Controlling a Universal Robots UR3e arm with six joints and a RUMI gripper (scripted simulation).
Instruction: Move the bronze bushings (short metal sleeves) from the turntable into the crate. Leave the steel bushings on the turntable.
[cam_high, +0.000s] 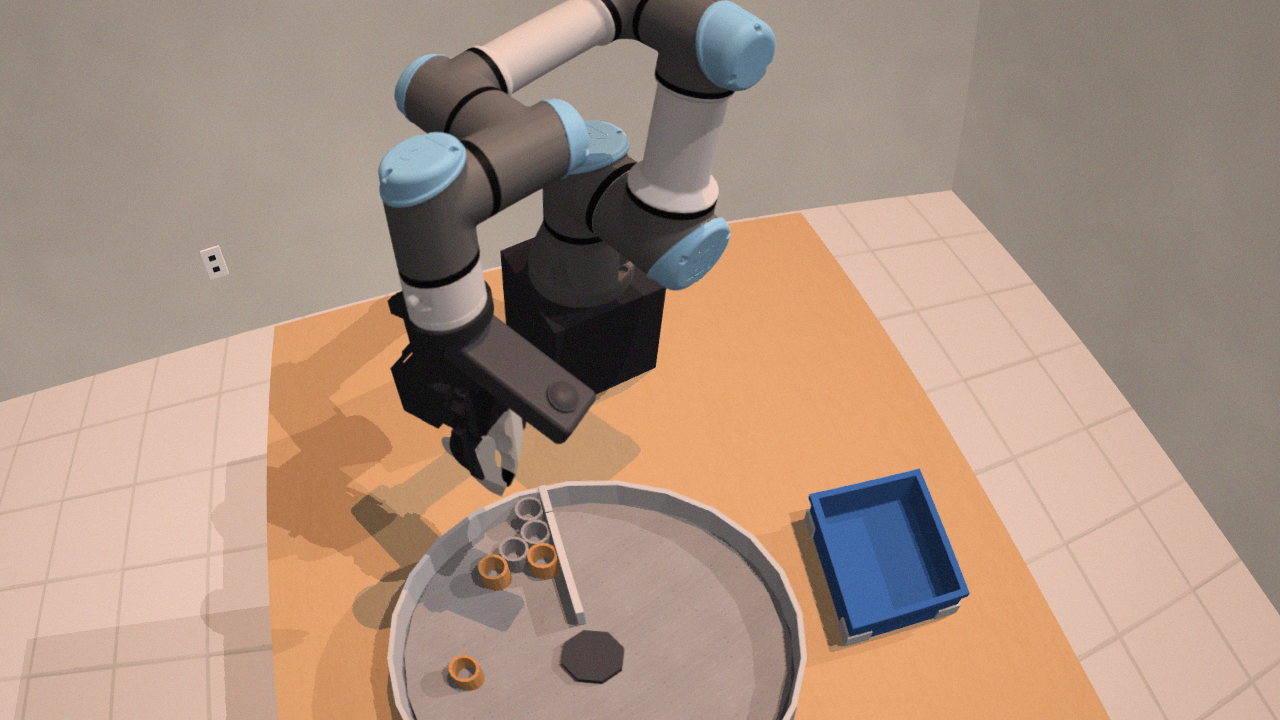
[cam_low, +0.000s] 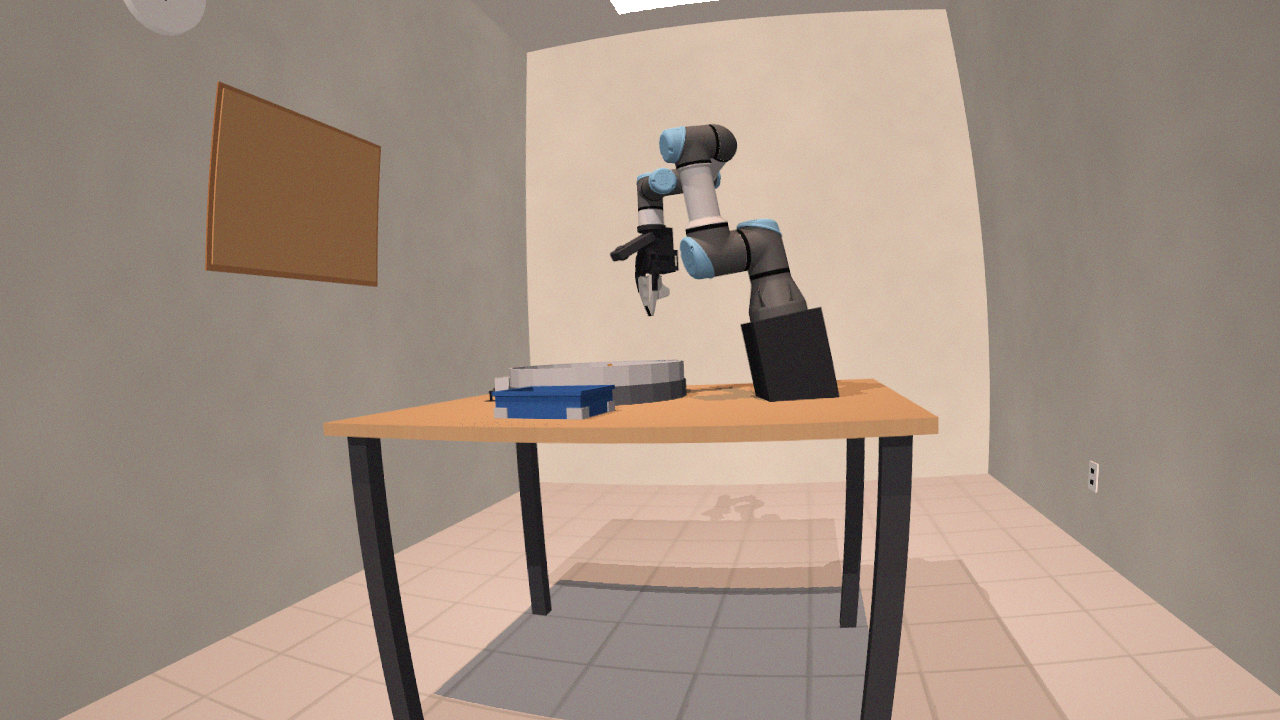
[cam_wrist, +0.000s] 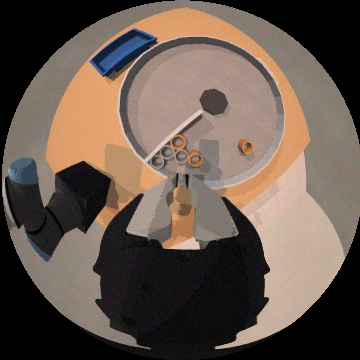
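Observation:
My gripper (cam_high: 507, 483) (cam_low: 650, 313) (cam_wrist: 181, 174) is shut and empty, above the turntable's (cam_high: 689, 608) (cam_low: 648, 373) (cam_wrist: 240, 75) rim on the robot's side. Three bronze bushings stand on the turntable: one (cam_high: 542, 573) against the divider bar, one (cam_high: 494, 582) just left of the cluster in the top view, and one (cam_high: 467, 684) (cam_wrist: 241, 146) alone farther round. Three grey steel bushings (cam_high: 529, 519) (cam_high: 534, 542) (cam_high: 512, 559) sit close together between the divider and the rim, beside the first two bronze ones. The blue crate (cam_high: 895, 617) (cam_low: 541, 405) shows nothing inside.
The pale divider bar (cam_high: 563, 568) (cam_wrist: 175, 132) runs from the rim towards the dark hub (cam_high: 592, 656) (cam_wrist: 214, 101). The turntable's raised rim surrounds the bushings. The black robot base (cam_high: 586, 344) (cam_low: 792, 358) stands behind the turntable. The crate is outside the rim, at the right in the top view.

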